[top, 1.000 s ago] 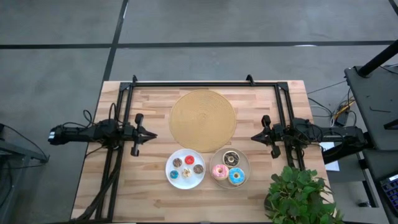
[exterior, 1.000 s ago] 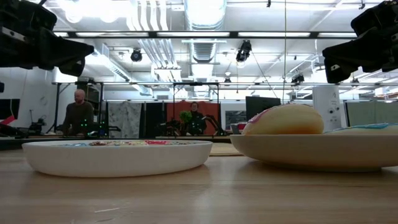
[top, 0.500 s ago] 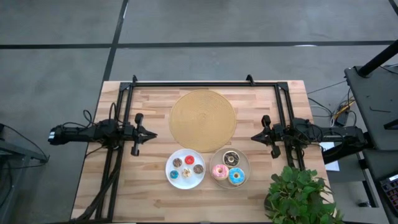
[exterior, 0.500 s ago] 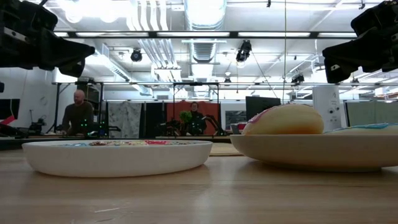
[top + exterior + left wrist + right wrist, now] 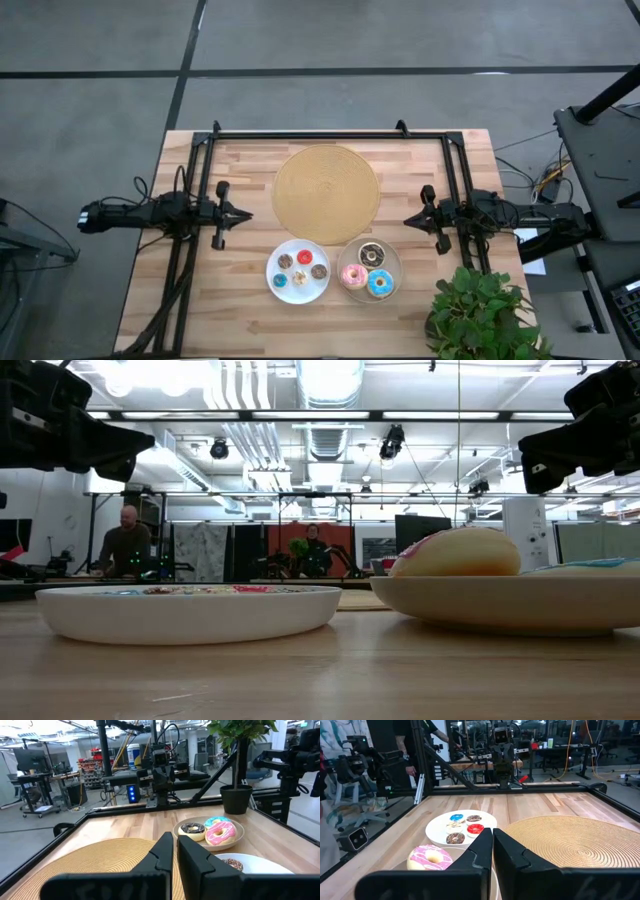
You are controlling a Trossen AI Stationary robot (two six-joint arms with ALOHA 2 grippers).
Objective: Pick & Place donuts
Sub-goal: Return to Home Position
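Left gripper [image 5: 243, 216] fingers together, parked left | right gripper [image 5: 408, 219] fingers together, parked right | donuts [image 5: 352, 274] look light, probably slick; pinch across one ring side

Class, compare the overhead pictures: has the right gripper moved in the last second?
No. The right gripper sits at the same spot beside the tan woven placemat's right rim, its gap to the rim unchanged.

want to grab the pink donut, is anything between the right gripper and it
Yes: in the high view the chocolate donut sits on the same plate, almost straight between the right gripper and the pink donut. Nothing visible stands over the pink donut, so a reach from above looks clear.
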